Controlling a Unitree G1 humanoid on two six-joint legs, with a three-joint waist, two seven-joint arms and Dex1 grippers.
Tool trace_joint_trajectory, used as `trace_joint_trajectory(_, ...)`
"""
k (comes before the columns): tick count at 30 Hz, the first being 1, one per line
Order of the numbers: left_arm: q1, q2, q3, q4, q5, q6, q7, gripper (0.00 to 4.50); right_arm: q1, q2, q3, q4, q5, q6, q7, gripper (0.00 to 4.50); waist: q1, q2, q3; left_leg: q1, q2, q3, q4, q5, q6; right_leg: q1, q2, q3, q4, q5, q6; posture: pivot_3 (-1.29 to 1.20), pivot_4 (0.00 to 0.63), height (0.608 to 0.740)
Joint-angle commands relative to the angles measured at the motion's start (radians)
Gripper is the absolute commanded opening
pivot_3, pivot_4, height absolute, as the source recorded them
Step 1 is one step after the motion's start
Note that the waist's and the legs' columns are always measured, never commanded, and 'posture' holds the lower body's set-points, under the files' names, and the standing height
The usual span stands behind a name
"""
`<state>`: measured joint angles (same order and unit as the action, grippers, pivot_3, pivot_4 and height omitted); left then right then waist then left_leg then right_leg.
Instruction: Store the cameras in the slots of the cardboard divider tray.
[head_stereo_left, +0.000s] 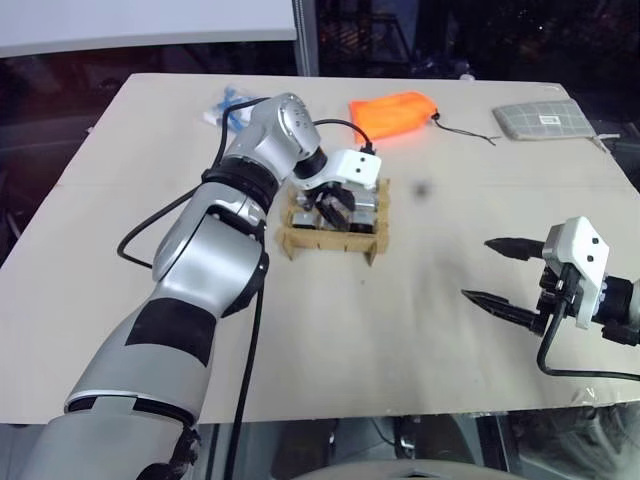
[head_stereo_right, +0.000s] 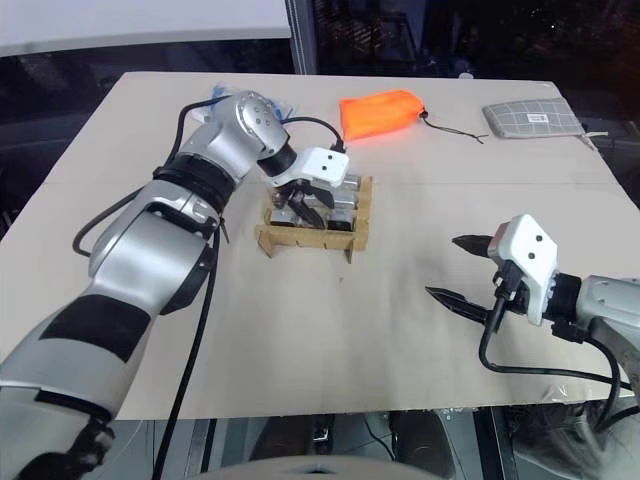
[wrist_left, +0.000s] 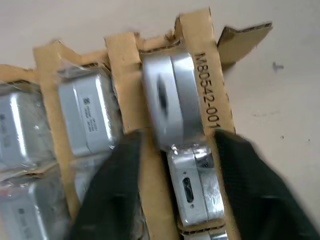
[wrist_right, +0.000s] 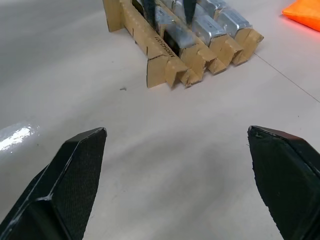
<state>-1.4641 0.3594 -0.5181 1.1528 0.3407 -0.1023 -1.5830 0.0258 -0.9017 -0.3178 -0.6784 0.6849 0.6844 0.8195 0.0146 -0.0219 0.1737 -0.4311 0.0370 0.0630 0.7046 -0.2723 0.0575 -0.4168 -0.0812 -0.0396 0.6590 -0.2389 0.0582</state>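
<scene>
Left gripper (wrist_left: 172, 150) spread, astride camera (wrist_left: 172, 100) tilted in tray (wrist_left: 122, 75) slot; lifting off could snag it, leaving it unseated. Right gripper (head_stereo_left: 505, 270) spread, empty.

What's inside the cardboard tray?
The cardboard tray holds silver cameras standing in its slots. The left claw and its arm cover part of it, so a full count isn't possible.

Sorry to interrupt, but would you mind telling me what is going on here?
The robot is packing cameras into a cardboard divider tray on the table. Its left hand is down over the tray, fingers apart on either side of a camera sitting in a slot. The right hand hovers open off to the side, holding nothing.
</scene>
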Motion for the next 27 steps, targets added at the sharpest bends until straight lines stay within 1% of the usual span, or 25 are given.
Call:
trace_joint_trajectory(1, -0.035, -0.007, 0.036, -0.002, -0.007, 0.009, 0.034, 4.12, 0.005, 0.001, -0.017, -0.024, -0.001, -0.023, -0.003, 4.5, 0.003, 0.0, 0.0, 0.0, 0.0, 0.0, 0.0, 0.0, 0.0, 0.0, 0.0, 0.0, 0.0, 0.0, 0.0, 0.0, 0.15, 0.74)
trace_joint_trajectory(2, -0.038, -0.006, 0.044, -0.004, -0.014, 0.018, 0.028, 4.41, 0.005, 0.001, -0.017, -0.023, -0.002, -0.025, -0.003, 4.5, 0.003, 0.0, 0.0, 0.0, 0.0, 0.0, 0.0, 0.0, 0.0, 0.0, 0.0, 0.0, 0.0, 0.0, 0.0, 0.0, 0.15, 0.74)
trace_joint_trajectory(5, -0.042, 0.008, 0.083, -0.015, -0.046, 0.031, 0.021, 4.41, 0.002, 0.001, -0.015, -0.019, -0.004, -0.028, -0.003, 4.5, 0.001, 0.0, 0.0, 0.0, 0.0, 0.0, 0.001, 0.0, 0.0, 0.0, 0.0, 0.0, 0.001, 0.0, 0.0, 0.0, 0.15, 0.74)
trace_joint_trajectory(10, -0.026, 0.053, 0.252, -0.106, -0.199, 0.124, 0.006, 4.41, 0.019, -0.001, -0.031, -0.013, -0.005, -0.034, 0.003, 4.5, -0.001, 0.0, 0.0, 0.0, 0.0, -0.001, 0.001, 0.0, 0.0, 0.0, 0.0, 0.0, 0.001, 0.0, 0.0, 0.0, 0.15, 0.74)
trace_joint_trajectory(12, -0.007, 0.08, 0.311, -0.182, -0.271, 0.273, -0.021, 4.41, 0.021, 0.0, -0.034, -0.006, -0.004, -0.037, 0.006, 4.5, -0.002, 0.0, 0.0, 0.0, 0.0, 0.0, 0.001, 0.0, 0.0, -0.001, 0.0, 0.0, 0.001, 0.0, 0.0, 0.0, 0.15, 0.74)
trace_joint_trajectory(15, 0.111, 0.157, 0.398, -0.428, -0.435, 0.471, -0.031, 4.41, 0.015, 0.009, -0.039, 0.015, 0.009, -0.043, 0.013, 4.5, -0.007, 0.0, 0.0, 0.0, 0.001, 0.0, 0.001, 0.0, 0.0, 0.0, 0.0, 0.0, 0.001, 0.0, 0.0, 0.0, 0.15, 0.74)
trace_joint_trajectory(17, 0.228, 0.216, 0.478, -0.625, -0.518, 0.651, 0.002, 4.41, 0.011, 0.018, -0.048, 0.043, 0.014, -0.057, 0.024, 4.5, -0.015, 0.001, -0.001, 0.001, 0.001, 0.0, 0.0, 0.003, -0.004, 0.0, 0.0, 0.001, 0.002, 0.0, 0.0, 0.0, 0.15, 0.74)
trace_joint_trajectory(18, 0.319, 0.252, 0.526, -0.722, -0.538, 0.694, 0.056, 4.41, 0.006, 0.025, -0.057, 0.066, 0.02, -0.066, 0.03, 4.5, -0.018, 0.001, -0.001, 0.002, 0.002, 0.0, 0.0, 0.003, -0.005, 0.0, 0.0, 0.001, 0.002, 0.0, 0.0, 0.0, 0.15, 0.74)
trace_joint_trajectory(21, 0.56, 0.324, 0.619, -0.952, -0.563, 0.812, 0.203, 4.41, -0.001, 0.037, -0.085, 0.121, 0.026, -0.091, 0.051, 4.5, -0.027, 0.002, -0.001, 0.003, 0.002, 0.0, 0.0, 0.003, -0.005, 0.001, 0.0, 0.002, 0.003, 0.0, 0.0, 0.0, 0.15, 0.74)
trace_joint_trajectory(23, 0.758, 0.349, 0.708, -1.135, -0.602, 0.832, 0.265, 4.41, 0.008, 0.043, -0.099, 0.155, 0.021, -0.115, 0.075, 4.5, -0.025, 0.001, -0.001, 0.005, 0.002, 0.001, 0.0, 0.003, -0.005, 0.002, 0.0, 0.003, 0.003, 0.0, 0.0, 0.0, 0.15, 0.74)
trace_joint_trajectory(25, 0.956, 0.365, 0.785, -1.312, -0.652, 0.826, 0.278, 4.41, 0.029, 0.046, -0.111, 0.195, 0.013, -0.141, 0.108, 4.5, -0.024, 0.001, -0.001, 0.005, 0.003, 0.001, 0.0, 0.003, -0.005, 0.002, -0.001, 0.003, 0.002, 0.0, 0.0, 0.0, 0.15, 0.74)
trace_joint_trajectory(26, 1.049, 0.355, 0.825, -1.373, -0.671, 0.826, 0.301, 4.41, 0.04, 0.05, -0.117, 0.22, 0.007, -0.158, 0.125, 4.5, -0.022, 0.001, -0.001, 0.005, 0.003, 0.001, 0.0, 0.003, -0.005, 0.003, -0.002, 0.003, 0.002, 0.0, 0.0, 0.0, 0.15, 0.74)
trace_joint_trajectory(27, 1.138, 0.327, 0.866, -1.424, -0.683, 0.843, 0.358, 4.41, 0.054, 0.051, -0.122, 0.252, 0.0, -0.179, 0.15, 4.5, -0.019, 0.001, -0.001, 0.005, 0.003, 0.001, 0.0, 0.003, -0.005, 0.003, -0.003, 0.003, 0.002, 0.0, 0.0, 0.0, 0.15, 0.74)
